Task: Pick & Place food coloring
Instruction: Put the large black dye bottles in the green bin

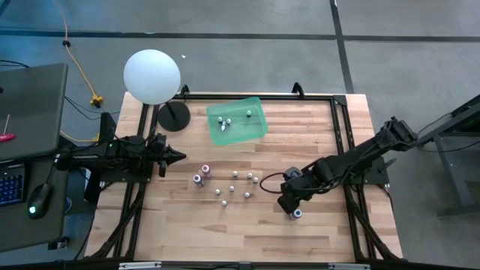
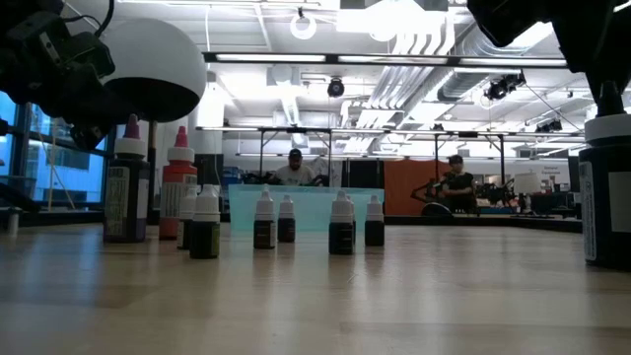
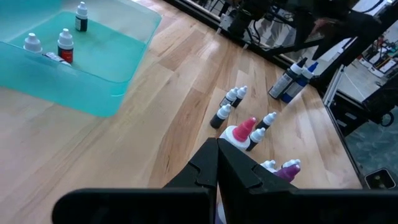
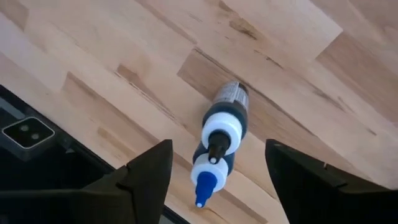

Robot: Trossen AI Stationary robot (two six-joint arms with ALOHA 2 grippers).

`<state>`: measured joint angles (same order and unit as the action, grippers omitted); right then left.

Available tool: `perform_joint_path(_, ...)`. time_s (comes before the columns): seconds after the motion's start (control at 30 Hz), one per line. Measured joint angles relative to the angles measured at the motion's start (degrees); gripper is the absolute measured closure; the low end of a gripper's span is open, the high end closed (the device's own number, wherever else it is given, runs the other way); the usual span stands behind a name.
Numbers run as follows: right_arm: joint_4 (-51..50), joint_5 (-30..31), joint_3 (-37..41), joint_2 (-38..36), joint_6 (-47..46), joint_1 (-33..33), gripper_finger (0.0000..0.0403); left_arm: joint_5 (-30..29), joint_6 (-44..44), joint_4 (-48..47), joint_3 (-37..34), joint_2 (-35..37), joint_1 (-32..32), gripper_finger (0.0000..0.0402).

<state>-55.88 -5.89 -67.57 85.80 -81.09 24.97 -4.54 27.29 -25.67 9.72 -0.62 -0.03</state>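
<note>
Could go wrong near the two larger bottles (image 4: 221, 140) standing close together, far from the green tray (image 1: 237, 120) and toward the right counter (image 1: 315, 135) edge: right tool (image 4: 214, 177) spread wide above them, holding nothing, so may catch both caps or tip one. Left tool (image 3: 217, 171) pressed together, empty, waiting on the tray's left. Small dropper bottles (image 1: 234, 186) scattered between tray and near edge; four already in tray. Pale wooden planks, smooth. Behind: bright workshop, two people seated.
</note>
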Motion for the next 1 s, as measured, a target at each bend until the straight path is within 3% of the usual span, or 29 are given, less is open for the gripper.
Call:
perform_joint_path(0.67,0.5,1.2,0.0,7.1,-7.3,1.0,0.0158,0.0,0.0,0.0,0.0,0.0,0.0,0.0401)
perform_joint_path(1.0,0.3,-0.5,0.0,7.2,-8.0,1.0,0.0235,-0.1,0.1,0.0,0.0,0.0,0.0,0.0401)
